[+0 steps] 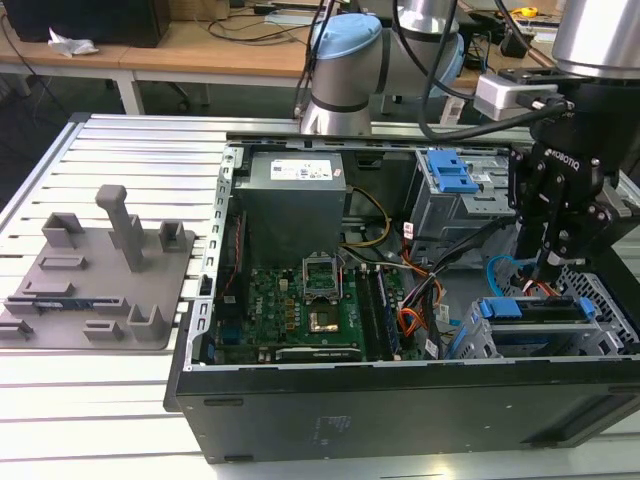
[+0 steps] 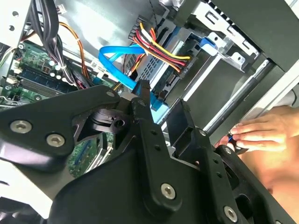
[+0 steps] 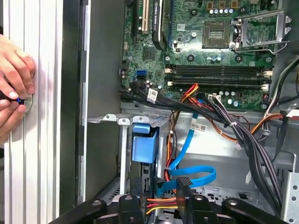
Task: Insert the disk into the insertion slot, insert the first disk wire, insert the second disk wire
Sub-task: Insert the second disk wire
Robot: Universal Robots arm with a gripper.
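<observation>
Worktop: a ribbed silver aluminium worktop [image 1: 130, 400] carries everything.
Fixture: a grey plastic plate with upright pegs [image 1: 100, 270] lies at the exterior view's left, well apart from the case.
Case: a black open computer case [image 1: 400, 410] runs from the centre to the exterior view's right.
Board side: a grey metal power-supply box [image 1: 295, 200] stands at the far side, with a green motherboard [image 1: 300, 300] nearer.
Bay: a grey metal bay with a blue plastic latch [image 1: 450, 180] sits far, right of the board.
Second disk wire: the thin flat light-blue cable [image 1: 497, 270] [image 3: 196, 175] [image 2: 114, 58] loops just left of the claw, close to one fingertip.
Claw: the black two-finger claw [image 1: 545, 268] [image 2: 161, 105] [image 3: 161, 189] hangs over the drive cage. Its fingers are a narrow gap apart, and nothing shows clamped between them.
Disk: the flat drive in its bright blue plastic caddy [image 1: 535, 310] lies seated in the cage, just below the claw.
Insertion slot: the light grey perforated sheet-metal cage [image 1: 598, 295] sits in the case's near right corner.
Hands: a person's hands [image 3: 14, 88] [image 2: 261, 133] rest on the worktop outside the case wall, pinching something small and dark.
</observation>
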